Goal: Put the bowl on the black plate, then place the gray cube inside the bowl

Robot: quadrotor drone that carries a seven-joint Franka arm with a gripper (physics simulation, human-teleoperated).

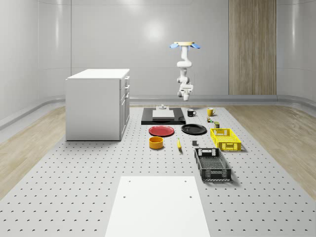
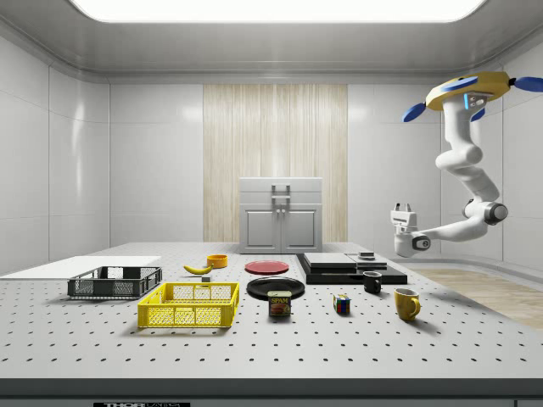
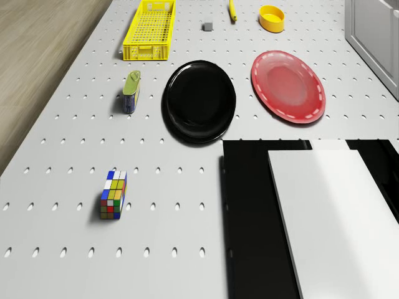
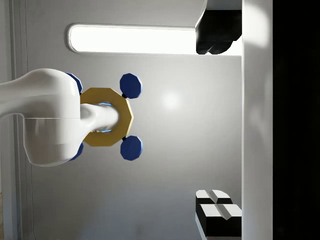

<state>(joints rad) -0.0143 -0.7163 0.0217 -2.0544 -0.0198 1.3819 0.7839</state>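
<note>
Above the far end of the table point(image 1: 74, 197), past the black slab point(image 3: 249, 218) with its white block, my drone point(image 1: 185, 46) hovers high, arm folded down and the gripper point(image 2: 402, 206) turned upward, well clear of everything; I cannot tell whether its claw is parted or closed, but it carries nothing. Bowl point(image 1: 156, 142) sits upright on the table, near the red plate point(image 1: 162, 131) and just beside the banana point(image 1: 178, 143). Black plate point(image 1: 193, 129) lies bare beside the red one, toward the whole-scene view's right. Gray cube point(image 1: 194, 143) rests between the banana and the yellow basket point(image 1: 225, 138). Judgement: nothing begun; first reach is for the bowl. Open table surrounds the bowl on the cabinet point(image 1: 96, 103) side, so I would approach from there; the banana crowds the other rim.
</note>
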